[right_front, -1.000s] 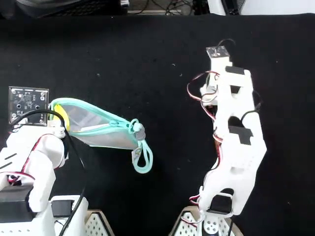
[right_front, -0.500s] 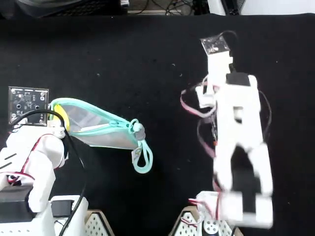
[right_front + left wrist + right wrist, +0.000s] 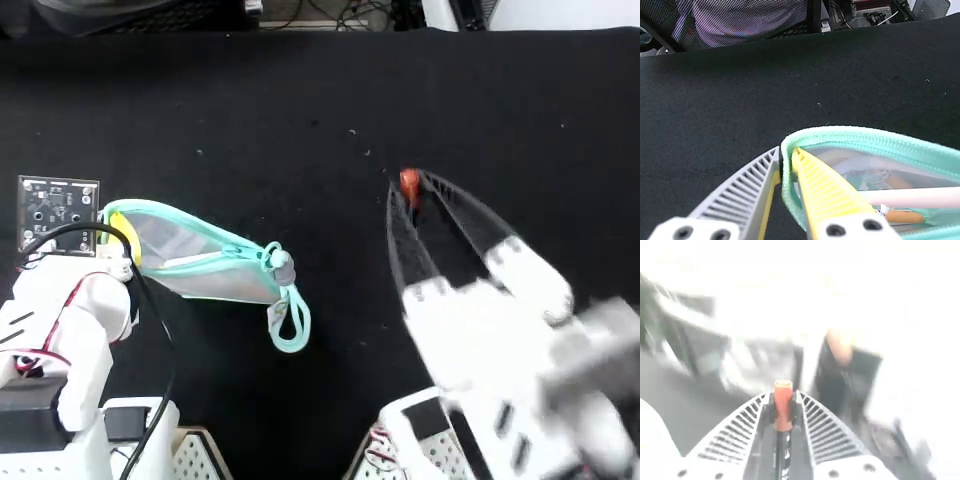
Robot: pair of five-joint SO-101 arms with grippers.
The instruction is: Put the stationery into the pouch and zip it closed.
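My left jaws clamp the pouch [image 3: 200,265] rim, right jaws pinch a marker [image 3: 410,184], wide surface [image 3: 330,110] between, right arm swung nearer.

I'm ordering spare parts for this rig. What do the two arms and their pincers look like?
Both arms are white, blocky printed shells. The left arm carries a black cable and red wires. The left pincer has one grey ribbed triangular finger and one yellow. The right arm ends in the right pincer, with two black ribbed fingers.
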